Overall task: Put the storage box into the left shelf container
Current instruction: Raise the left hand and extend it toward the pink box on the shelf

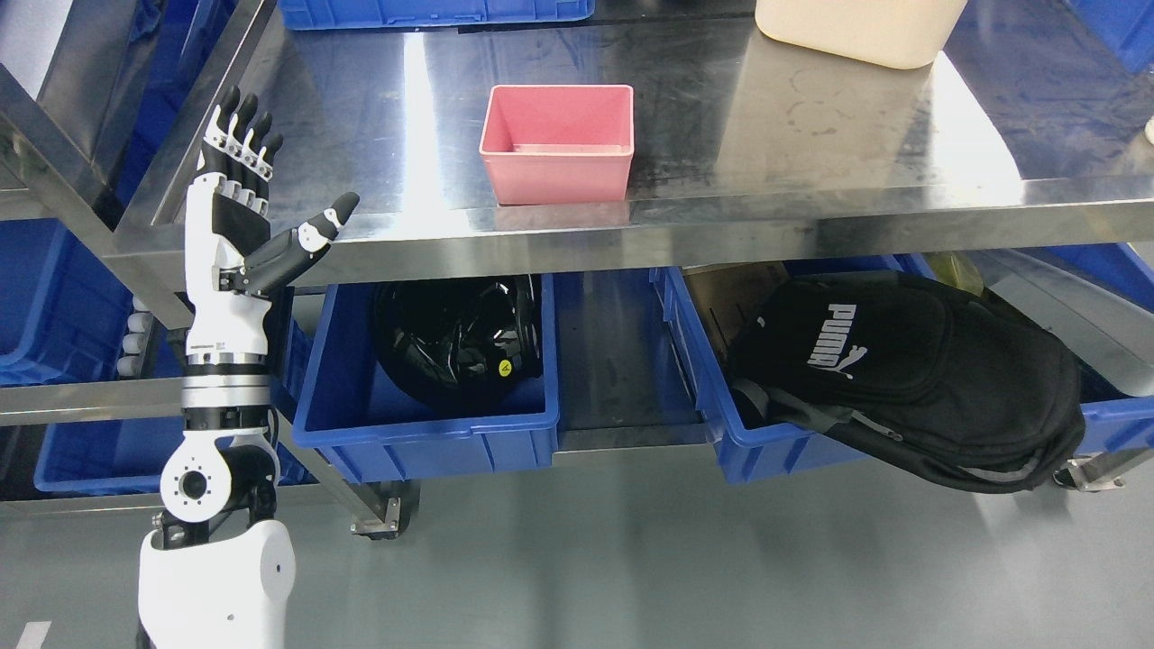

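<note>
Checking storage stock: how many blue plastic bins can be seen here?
At least 6: helmet bin and backpack bin under the steel table; one at top edge; two on the left rack; one top right. Others may be hidden.

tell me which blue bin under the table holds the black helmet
The left blue bin, nearest the raised left hand, holds the helmet. The right blue bin holds a black backpack instead.
</note>
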Controlling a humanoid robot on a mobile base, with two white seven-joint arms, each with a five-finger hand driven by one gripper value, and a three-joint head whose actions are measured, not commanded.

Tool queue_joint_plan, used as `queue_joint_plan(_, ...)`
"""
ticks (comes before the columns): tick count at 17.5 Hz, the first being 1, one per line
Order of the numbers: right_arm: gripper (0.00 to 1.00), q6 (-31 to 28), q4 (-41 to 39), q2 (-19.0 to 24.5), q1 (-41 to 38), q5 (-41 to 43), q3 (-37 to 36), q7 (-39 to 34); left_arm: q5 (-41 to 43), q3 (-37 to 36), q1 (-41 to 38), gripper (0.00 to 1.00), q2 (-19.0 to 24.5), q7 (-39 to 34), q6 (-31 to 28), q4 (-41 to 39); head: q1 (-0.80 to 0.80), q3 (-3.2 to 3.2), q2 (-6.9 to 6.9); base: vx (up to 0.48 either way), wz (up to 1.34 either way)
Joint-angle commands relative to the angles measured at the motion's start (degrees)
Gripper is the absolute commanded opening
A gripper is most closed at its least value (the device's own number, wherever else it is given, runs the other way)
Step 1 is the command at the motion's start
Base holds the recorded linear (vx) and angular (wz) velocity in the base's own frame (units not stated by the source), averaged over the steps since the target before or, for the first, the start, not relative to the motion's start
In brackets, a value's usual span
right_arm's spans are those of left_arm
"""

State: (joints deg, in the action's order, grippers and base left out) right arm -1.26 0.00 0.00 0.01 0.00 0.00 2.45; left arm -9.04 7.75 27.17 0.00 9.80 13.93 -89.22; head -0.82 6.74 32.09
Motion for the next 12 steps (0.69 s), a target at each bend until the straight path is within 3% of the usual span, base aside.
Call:
queue_joint_plan(1,1.0,0.0,-1.0,-1.0,-0.5,-0.1,-0.3,0.0,0.1,0.1,0.5,1.0,1.0,0.7,-0.2,-0.4,0.0,0.0,0.0,-0.005,-0.06)
queue_joint_plan(5,1.0,0.0,-1.0,-1.0,-0.5,-0.1,-0.3,0.0,0.2,2.1,4.5,1.0,1.0,8.9,-0.4,-0.2,0.0,0.0,0.0,-0.002,-0.01)
queue_joint_plan(9,1.0,0.0,-1.0,-1.0,-0.5,-0.1,-0.3,0.0,4.1,2.5,19.9,1.0,11.7,29.8,-9.8,6.1,0.0,0.0,0.0,0.0,0.0)
queue_joint_plan(12,1.0,0.0,-1.0,-1.0,-0.5,-0.1,-0.3,0.0,10.7,-2.4,28.2,0.99,16.3,41.0,-11.0,13.8,0.0,0.0,0.0,0.0,0.0)
